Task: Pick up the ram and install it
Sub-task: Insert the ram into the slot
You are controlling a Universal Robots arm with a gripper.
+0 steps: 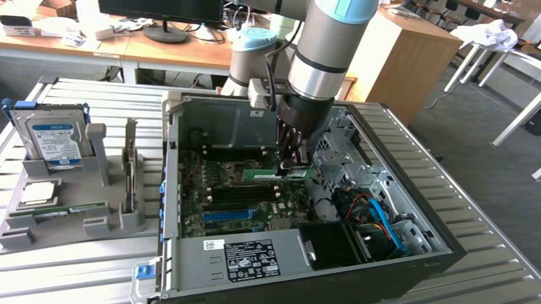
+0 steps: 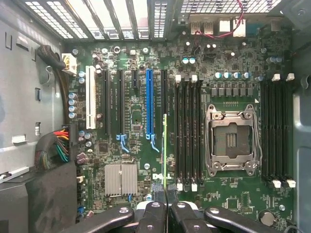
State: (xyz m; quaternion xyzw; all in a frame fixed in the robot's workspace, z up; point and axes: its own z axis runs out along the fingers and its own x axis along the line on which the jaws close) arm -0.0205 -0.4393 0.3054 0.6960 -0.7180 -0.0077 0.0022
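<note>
The ram (image 1: pixel 272 172), a thin green stick, hangs inside the open computer case just above the motherboard (image 1: pixel 228 190). My gripper (image 1: pixel 292 166) is shut on it near the middle. In the wrist view the ram (image 2: pixel 164 145) appears edge-on as a narrow green line running out from my gripper (image 2: pixel 165 196). It lies beside the bank of black memory slots (image 2: pixel 188 131) with white latches, next to the empty processor socket (image 2: pixel 229 141). I cannot tell whether it touches a slot.
The case walls (image 1: pixel 173 183) close in around the arm, with a drive cage and cables (image 1: pixel 372 215) on the exterior view's right. A grey holder (image 1: pixel 93 221) on the exterior view's left carries a hard drive (image 1: pixel 55 142), a silver processor chip (image 1: pixel 38 193) and another green stick (image 1: pixel 72 210).
</note>
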